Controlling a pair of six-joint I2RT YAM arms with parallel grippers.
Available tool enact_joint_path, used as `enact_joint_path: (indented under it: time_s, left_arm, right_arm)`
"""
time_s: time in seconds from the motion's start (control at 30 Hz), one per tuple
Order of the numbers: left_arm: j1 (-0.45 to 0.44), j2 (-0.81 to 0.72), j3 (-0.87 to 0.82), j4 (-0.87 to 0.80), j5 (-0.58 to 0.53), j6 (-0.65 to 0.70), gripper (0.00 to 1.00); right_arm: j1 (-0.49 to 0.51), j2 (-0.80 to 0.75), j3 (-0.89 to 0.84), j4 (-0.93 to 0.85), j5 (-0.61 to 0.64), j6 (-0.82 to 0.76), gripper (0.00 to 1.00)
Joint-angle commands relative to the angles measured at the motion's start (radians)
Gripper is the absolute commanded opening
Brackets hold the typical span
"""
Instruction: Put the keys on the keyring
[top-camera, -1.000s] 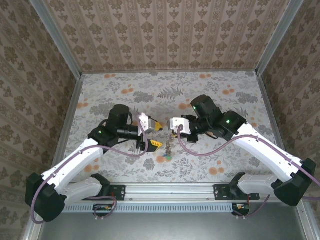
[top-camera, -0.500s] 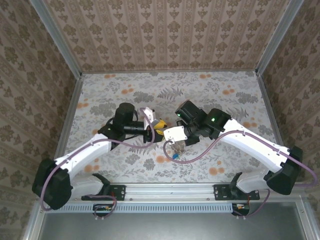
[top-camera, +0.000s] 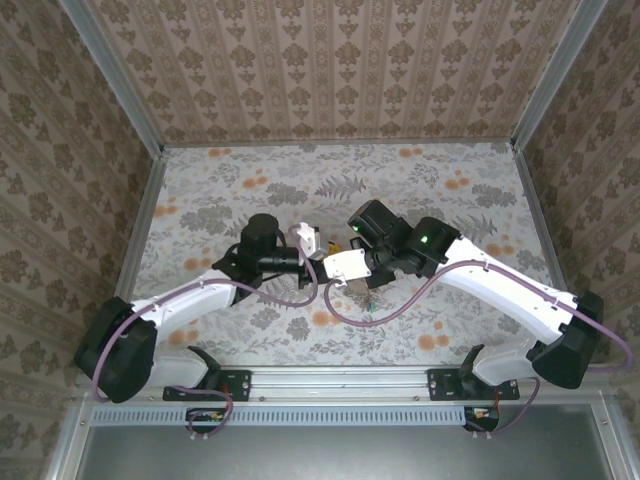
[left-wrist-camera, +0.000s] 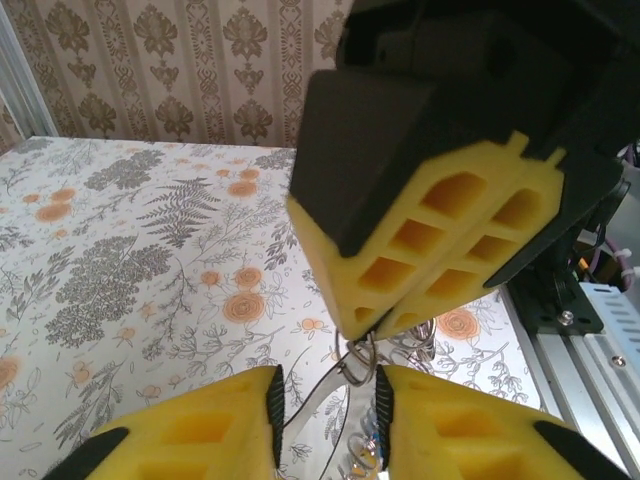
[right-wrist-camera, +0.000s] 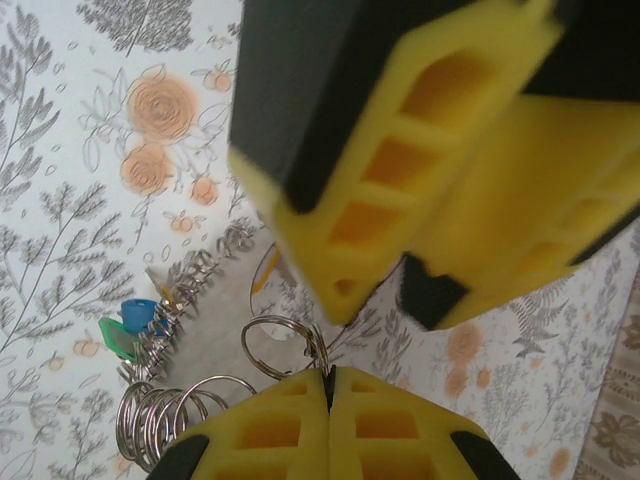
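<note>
Bare table (top-camera: 450, 200) lies open all around. Right gripper (right-wrist-camera: 328, 377) clamps one silver ring (right-wrist-camera: 283, 348); left gripper (left-wrist-camera: 328, 392) holds its jaws slightly apart. One green key (right-wrist-camera: 118, 338) and one blue key (right-wrist-camera: 138, 313) show.

The left arm (top-camera: 190, 300) is reaching inward, its jaws standing slightly apart. The right arm (top-camera: 500, 280) is bending in opposite it, its jaws pressing tight together.

Bare far table (top-camera: 300, 172); arms (top-camera: 490, 275) mid-table
</note>
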Motion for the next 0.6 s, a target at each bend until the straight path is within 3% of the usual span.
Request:
enact_joint_path:
  time_s: [0.0,0.4,0.57]
  left_arm:
    - [-0.017,0.008,-0.013,0.057,-0.021,0.033,0.29]
    - [-0.041,0.021,-0.014,0.057,-0.042,0.043,0.27]
    - [-0.039,-0.018,-0.044,0.039,-0.034,0.069,0.34]
  right_arm:
    - [-0.012,-0.047,-0.018,0.073,-0.051,0.042,0.0]
    - [-0.028,-0.051,-0.021,0.104,-0.096,0.101,0.0]
    - [-0.043,-0.052,-0.024,0.094,-0.097,0.107,0.0]
